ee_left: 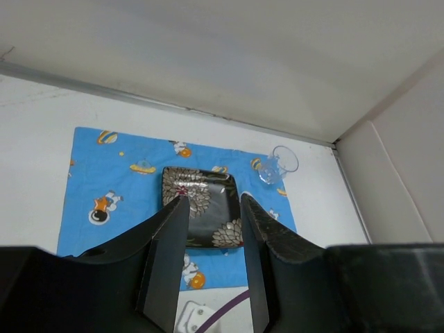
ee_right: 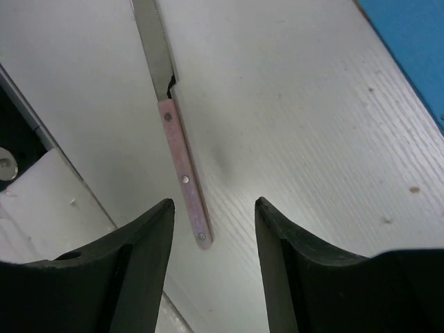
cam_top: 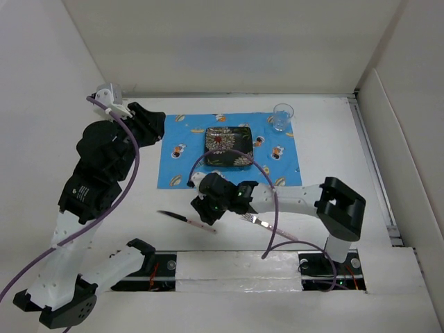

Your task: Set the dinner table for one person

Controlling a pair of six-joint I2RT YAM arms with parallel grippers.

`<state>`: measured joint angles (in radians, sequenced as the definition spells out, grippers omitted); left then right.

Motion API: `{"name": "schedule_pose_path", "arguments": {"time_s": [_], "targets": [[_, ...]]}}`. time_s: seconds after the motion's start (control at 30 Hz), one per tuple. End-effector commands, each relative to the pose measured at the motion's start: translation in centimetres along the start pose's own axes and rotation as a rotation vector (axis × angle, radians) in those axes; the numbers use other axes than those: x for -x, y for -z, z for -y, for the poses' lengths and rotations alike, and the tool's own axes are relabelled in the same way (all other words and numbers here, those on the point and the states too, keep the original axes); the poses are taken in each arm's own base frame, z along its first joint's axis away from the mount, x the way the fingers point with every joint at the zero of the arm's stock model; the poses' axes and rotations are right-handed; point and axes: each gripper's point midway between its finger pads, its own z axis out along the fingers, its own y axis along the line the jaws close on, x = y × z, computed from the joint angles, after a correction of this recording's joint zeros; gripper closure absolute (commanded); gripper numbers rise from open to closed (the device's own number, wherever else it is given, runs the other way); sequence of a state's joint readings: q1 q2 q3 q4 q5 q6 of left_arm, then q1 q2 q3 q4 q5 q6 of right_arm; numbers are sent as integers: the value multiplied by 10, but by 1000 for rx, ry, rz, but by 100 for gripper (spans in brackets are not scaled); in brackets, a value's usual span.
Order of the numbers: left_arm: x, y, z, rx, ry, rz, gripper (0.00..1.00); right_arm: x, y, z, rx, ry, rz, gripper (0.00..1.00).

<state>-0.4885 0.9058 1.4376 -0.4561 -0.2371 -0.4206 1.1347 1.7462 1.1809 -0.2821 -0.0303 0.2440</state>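
Dinner table (cam_top: 331, 154): wide, flat, plain white, matte.

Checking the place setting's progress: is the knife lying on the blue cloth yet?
No: the knife lies on the bare white table, clear of the blue cloth's near edge.

Your left arm (cam_top: 97, 173) rose from its base toward one o'clock, and the left gripper (ee_left: 214, 208) stood with jaws parted, gripping nothing. Your right arm (cam_top: 298, 198) stretched low toward nine o'clock, with the right gripper (ee_right: 213, 208) pointing down, jaws apart.
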Motion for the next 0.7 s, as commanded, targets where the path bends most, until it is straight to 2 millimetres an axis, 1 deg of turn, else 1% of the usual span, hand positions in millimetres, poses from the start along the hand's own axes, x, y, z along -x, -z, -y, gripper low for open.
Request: {"name": "schedule_pose_path", "arguments": {"time_s": [0.0,0.03,0.07,0.1,0.13,0.2,0.23,0.33,0.37,0.4,0.47,0.5,0.53,0.57,0.63,0.67], "targets": [[-8,2,-8,23,15,-11,67,9,-12,-8,-50,120,19,44],[-6,5,-10,30,18,-1,67,7,-16,-7,-52,122,9,44],[-5,7,-11,32,19,2,67,-2,-26,-9,-53,127,-19,44],[-5,8,-11,34,18,1,67,-4,-30,-7,-66,127,-27,44],[-3,10,-12,35,22,8,67,-4,-33,-10,-69,132,-25,44],[-2,13,-12,33,26,12,67,-9,-42,-8,-79,130,-42,45],[0,15,-10,26,30,17,67,-7,-47,-8,-80,130,-42,45],[4,17,-9,22,31,23,67,-12,-51,-9,-71,128,-58,46],[6,17,-9,22,28,26,67,-13,-52,-14,-63,138,-62,46],[5,18,-9,25,24,25,67,-14,-54,-13,-70,138,-65,46],[6,19,-11,32,25,30,67,-23,-56,-18,-78,157,-83,48],[5,19,-12,35,22,28,67,-25,-58,-13,-102,159,-85,51],[5,20,-13,34,24,30,67,-32,-60,-16,-109,173,-100,52],[3,21,-13,36,24,27,67,-34,-61,-12,-127,173,-105,54],[3,20,-14,39,25,27,67,-43,-63,-15,-153,186,-113,64],[2,20,-15,42,22,25,67,-45,-64,-13,-164,182,-115,77]]}}
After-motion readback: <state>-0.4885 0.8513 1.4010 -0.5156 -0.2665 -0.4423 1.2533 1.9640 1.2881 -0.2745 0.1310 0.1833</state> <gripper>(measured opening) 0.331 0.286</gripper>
